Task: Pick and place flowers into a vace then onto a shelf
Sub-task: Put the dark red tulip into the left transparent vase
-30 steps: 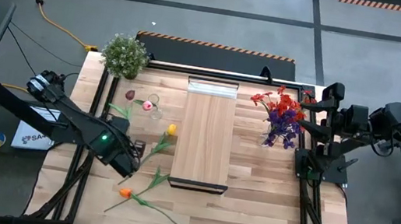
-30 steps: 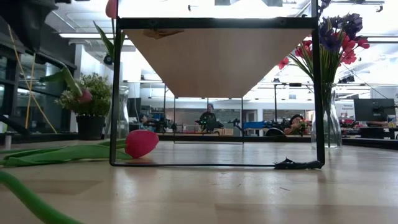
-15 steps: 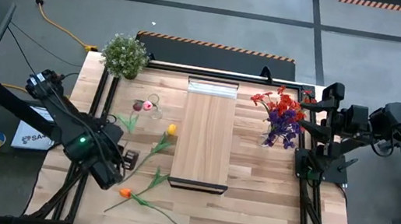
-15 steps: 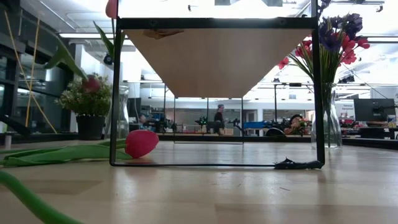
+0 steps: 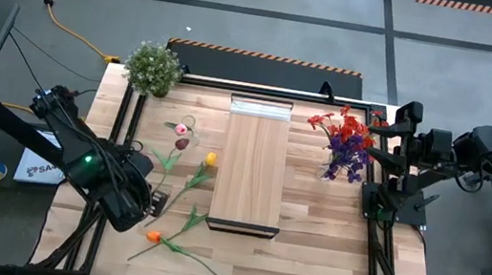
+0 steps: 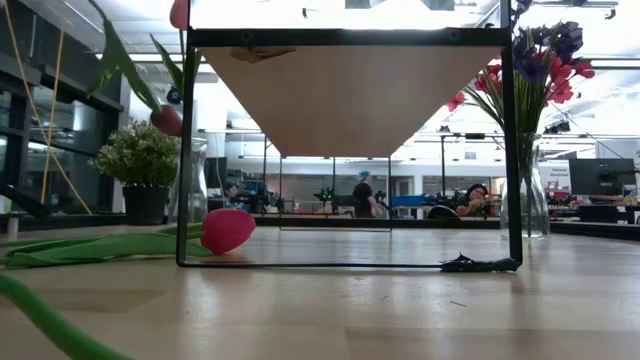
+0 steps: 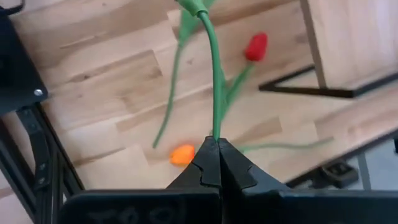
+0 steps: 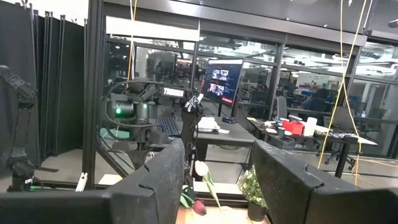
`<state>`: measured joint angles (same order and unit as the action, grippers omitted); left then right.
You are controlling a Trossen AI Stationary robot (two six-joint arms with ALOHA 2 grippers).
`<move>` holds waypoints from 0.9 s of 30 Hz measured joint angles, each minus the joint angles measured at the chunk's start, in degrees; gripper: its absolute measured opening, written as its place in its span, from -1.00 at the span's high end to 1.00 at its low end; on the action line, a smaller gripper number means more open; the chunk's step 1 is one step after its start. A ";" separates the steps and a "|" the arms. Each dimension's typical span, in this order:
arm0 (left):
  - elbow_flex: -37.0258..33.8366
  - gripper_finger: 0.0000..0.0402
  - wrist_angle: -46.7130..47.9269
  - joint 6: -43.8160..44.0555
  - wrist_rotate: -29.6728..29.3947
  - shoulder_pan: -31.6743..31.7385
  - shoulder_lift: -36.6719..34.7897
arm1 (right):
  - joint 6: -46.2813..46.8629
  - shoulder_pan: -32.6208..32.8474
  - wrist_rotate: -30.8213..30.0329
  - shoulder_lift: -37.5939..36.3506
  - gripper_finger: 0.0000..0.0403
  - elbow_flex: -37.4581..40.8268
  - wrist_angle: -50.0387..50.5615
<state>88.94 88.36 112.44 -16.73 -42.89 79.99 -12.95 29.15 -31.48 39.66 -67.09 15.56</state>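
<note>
Since the frame 1 second earlier, the left hand [image 5: 156, 202] has been drawn back toward the worktop's [image 5: 307, 252] left front corner, and the dark maroon flower [image 5: 180, 144] pinched by its stem in the pressed-together fingers has been lifted clear of the boards; its head is now seen in the high view hanging beside the pink flower [image 5: 180, 129]. In the low view the maroon head [image 6: 167, 120] is raised well above its earlier height. The yellow flower [image 5: 210, 159] and orange flower [image 5: 153, 236] are left lying left of the shelf [image 5: 252, 172]. The right hand [image 5: 380, 156] is held at the worktop's right edge, fingers spread and gripping nothing, near the vase [image 5: 345, 151] of red and purple flowers. Only the left wrist view shows the green stem [image 7: 215, 93] clamped between the fingers [image 7: 205, 168]; only the low view shows a person [image 6: 362, 195] in the room behind.
</note>
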 joint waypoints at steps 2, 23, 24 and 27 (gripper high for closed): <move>0.89 0.89 -0.22 -1.05 1.01 0.00 0.00 | 0.00 0.00 0.00 0.00 0.10 0.00 -0.23; 1.49 0.89 -13.42 -15.41 -2.83 0.11 0.02 | 0.02 0.00 -0.02 0.02 0.10 -0.02 -2.11; 1.47 0.89 -14.32 -16.41 -3.83 0.11 0.02 | 0.02 0.00 -0.02 0.02 0.10 -0.02 -2.37; 1.47 0.89 -17.36 -19.67 -6.73 0.11 0.02 | 0.02 0.00 -0.02 0.02 0.10 -0.01 -3.09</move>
<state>90.41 71.00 92.77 -23.46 -42.78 80.01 -12.93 29.15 -31.51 39.68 -67.10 12.47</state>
